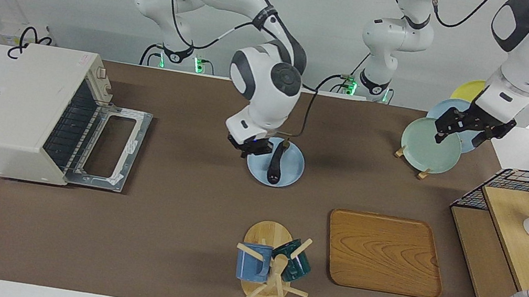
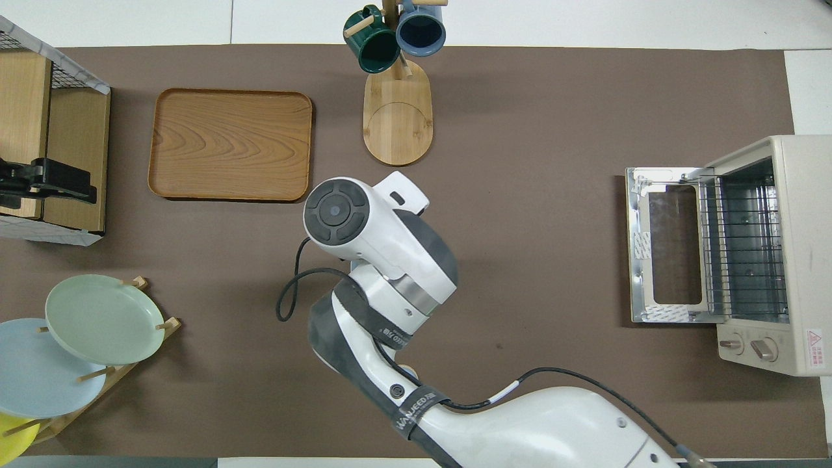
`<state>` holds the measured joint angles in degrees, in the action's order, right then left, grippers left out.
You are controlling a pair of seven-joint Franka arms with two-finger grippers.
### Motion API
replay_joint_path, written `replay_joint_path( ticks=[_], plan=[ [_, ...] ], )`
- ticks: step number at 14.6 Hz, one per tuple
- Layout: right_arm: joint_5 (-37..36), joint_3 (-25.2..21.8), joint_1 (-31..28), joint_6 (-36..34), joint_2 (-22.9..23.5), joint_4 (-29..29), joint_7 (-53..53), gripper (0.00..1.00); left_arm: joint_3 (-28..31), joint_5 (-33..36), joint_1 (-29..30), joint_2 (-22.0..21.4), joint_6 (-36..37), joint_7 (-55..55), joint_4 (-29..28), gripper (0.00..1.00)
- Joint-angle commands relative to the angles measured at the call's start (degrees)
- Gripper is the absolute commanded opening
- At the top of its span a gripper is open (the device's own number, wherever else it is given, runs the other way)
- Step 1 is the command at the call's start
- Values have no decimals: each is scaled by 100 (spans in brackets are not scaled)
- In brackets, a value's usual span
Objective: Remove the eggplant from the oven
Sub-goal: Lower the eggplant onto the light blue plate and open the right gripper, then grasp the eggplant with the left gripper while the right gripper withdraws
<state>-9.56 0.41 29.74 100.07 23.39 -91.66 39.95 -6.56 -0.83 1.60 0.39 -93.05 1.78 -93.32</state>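
Eggplant [image 1: 275, 165] is lying on a light blue plate [image 1: 293, 166] near the middle of the counter [image 1: 179, 220], well apart from the oven [image 1: 18, 109]; only the facing view is showing it, since in the overhead view the right arm's wrist is covering the plate entirely. The right gripper [image 1: 245, 148] is hanging just beside the eggplant over the plate's rim, and whether its fingers are parted or closed cannot be told. The left gripper [image 1: 464, 128] is waiting beside the plate rack [image 1: 423, 171] toward the left arm's end, fingers spread apart and holding nothing; in the overhead view it [image 2: 65, 185] is appearing over the wire shelf [image 2: 45, 149].

A brown mat is covering the counter, with white surface showing around it and a pale wall at the robots' end. The oven is sitting at the right arm's end with its door [image 1: 108, 147] dropped flat open and its rack [image 2: 741, 244] bare in the overhead view. A wooden tray [image 1: 383, 252] and a mug tree [image 1: 269, 266] are standing farther from the robots.

The eggplant's long axis is running nearer-to-farther from the robots, its thin stem end pointing toward them.
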Motion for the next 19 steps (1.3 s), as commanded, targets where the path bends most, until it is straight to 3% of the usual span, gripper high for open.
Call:
replay_joint_path(
  ticks=[1, 4, 8, 13, 19],
  plan=[
    [-668, 82, -441, 538, -616, -1570, -153, 0, 23, -180, -474, -13, -449, 33, -379, 100],
    [-811, 91, -1407, 873, -669, -1960, -1109, 0, 23, -392, -1124, 320, -915, 567, -477, 100],
    [-1039, 82, -1735, 1840, -836, -2848, -1279, 0, 23, -488, -2231, 1014, -1794, 1525, -477, 100],
    [-1522, 82, -2015, 1779, -854, -2875, -1735, 0, 23, -506, -2998, 1471, -3164, 1782, -1179, 100],
    [-1847, 82, -2060, 1403, -871, -2805, -1981, 0, 23, -497, -3341, 2070, -3816, 1764, -1259, 100]
  ],
)
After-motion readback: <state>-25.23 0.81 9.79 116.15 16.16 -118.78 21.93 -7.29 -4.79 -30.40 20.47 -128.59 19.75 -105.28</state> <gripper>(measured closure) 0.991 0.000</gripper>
